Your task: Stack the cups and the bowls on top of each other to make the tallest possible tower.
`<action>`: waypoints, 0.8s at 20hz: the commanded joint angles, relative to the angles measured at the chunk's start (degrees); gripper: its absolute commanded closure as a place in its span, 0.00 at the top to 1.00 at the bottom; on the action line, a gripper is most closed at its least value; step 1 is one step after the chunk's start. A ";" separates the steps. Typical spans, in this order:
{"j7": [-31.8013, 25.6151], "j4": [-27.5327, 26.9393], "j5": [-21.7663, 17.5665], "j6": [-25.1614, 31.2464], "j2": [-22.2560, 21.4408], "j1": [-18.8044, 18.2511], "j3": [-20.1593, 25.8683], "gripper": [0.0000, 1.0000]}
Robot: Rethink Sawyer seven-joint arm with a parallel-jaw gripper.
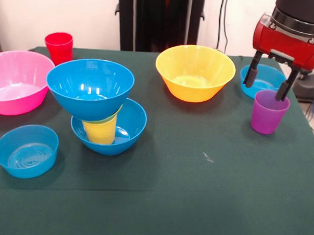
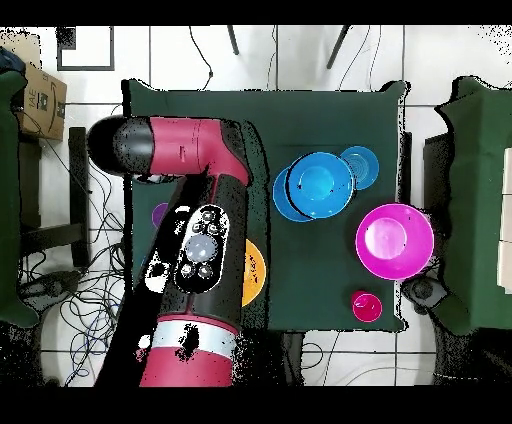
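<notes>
tool [image 1: 270,81]: spread wide, fingers higher than the purple cup [image 1: 269,112] rim | cup: upright on desk [image 1: 195,192], beside yellow bowl [image 1: 195,72]

I'm seeing glossy plastic on the two blue bowls [image 1: 90,87] of the stack, with light glinting off them, and on the pink bowl [image 1: 18,80] and the orange bowl [image 1: 195,71]. The purple cup [image 1: 269,112] is looking smooth and slightly see-through. The table [image 1: 195,192] is wearing a matt dark green cloth. The arm's red shell [image 1: 288,42] is shining like hard plastic.
</notes>
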 commanded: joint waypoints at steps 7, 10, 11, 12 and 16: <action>-16.08 6.89 -5.32 -1.62 -5.53 -6.98 12.66 1.00; -15.60 7.02 -6.02 -1.56 -5.60 -7.29 13.39 1.00; -15.44 7.06 -6.26 -1.54 -5.63 -7.40 13.63 1.00; -15.12 7.40 -6.08 -1.36 -5.73 -7.31 13.68 1.00; -14.49 7.82 -6.83 -0.89 -5.72 -7.29 14.13 1.00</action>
